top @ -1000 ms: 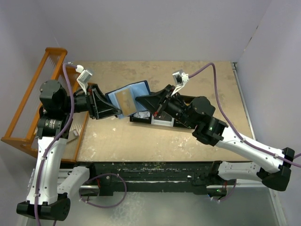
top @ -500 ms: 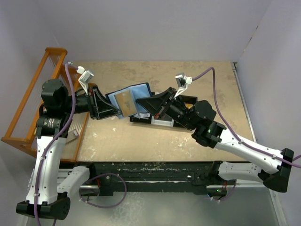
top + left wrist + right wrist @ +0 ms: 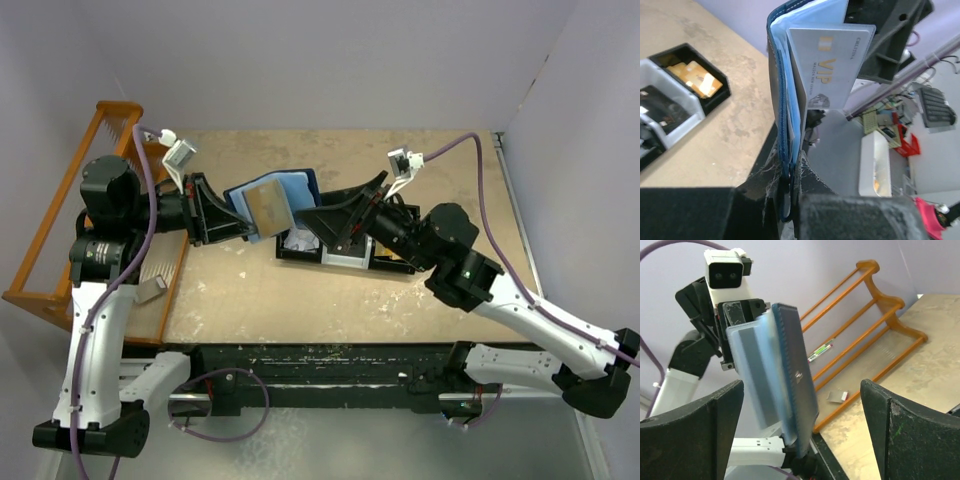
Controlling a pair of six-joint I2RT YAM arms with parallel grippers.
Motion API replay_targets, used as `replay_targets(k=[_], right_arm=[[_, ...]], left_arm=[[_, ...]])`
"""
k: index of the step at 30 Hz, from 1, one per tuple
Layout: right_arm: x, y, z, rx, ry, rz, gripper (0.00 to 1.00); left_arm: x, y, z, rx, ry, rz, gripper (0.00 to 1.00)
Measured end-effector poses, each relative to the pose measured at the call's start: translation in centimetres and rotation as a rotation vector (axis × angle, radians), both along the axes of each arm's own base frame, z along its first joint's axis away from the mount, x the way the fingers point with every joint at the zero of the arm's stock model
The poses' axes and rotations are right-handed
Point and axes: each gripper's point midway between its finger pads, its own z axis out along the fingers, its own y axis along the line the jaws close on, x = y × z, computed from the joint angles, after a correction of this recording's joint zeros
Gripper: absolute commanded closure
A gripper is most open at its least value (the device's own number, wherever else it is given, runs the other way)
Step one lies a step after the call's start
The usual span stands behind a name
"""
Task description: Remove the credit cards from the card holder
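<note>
1. Between the fingers of the left gripper (image 3: 787,182), the card holder (image 3: 782,100) is clamped by its lower edge and held upright, clear of the table.
2. Just above that grip, a pale card (image 3: 832,65) marked VIP sticks partway out of a pocket.
3. Facing it, the right gripper (image 3: 801,390) has its jaws spread wide and grips nothing.
4. The step in hand looks like card extraction. The next move probably calls for pinching the exposed card edge and drawing it straight out.
5. One second earlier the right jaws were shut beside the holder, which was held at about the same tilt as now.
</note>
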Motion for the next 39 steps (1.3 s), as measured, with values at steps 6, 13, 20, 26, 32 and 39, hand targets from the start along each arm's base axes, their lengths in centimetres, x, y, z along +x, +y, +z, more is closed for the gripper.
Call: replay_targets(k=[6,13,20,26,32,39], right_arm=[[0.6,-0.2,1.0,-0.074,-0.06,-0.033,0.0],[2.6,2.7,-1.3,-0.201,-0.083,-0.031,0.03],[3.3,0.7,-2.9,-0.302,-0.099,-0.065,0.13],[2.0,-2.5,-1.1,-0.262,-0.15,-0.05,0.19],[-0.6,-1.8,-0.2,-0.21,-0.192,0.106,0.37],[-2.9,2.8,-1.8,-0.16,-0.14,0.404,0.96]], left_arm=[[2.9,1.2,-1.4,0.14,-0.05,0.17,1.0],[3.5,2.0,-4.5,0.239,0.004,0.194,1.0],[0.1,0.6,-2.5,0.121,0.001,0.0,1.0],[-2.5,0.1,-0.1,0.011,0.001,-0.161,1.0],[-3.4,0.1,0.7,-0.016,-0.005,-0.214,0.96],[-3.5,0.1,0.7,-0.022,-0.013,-0.232,0.85]])
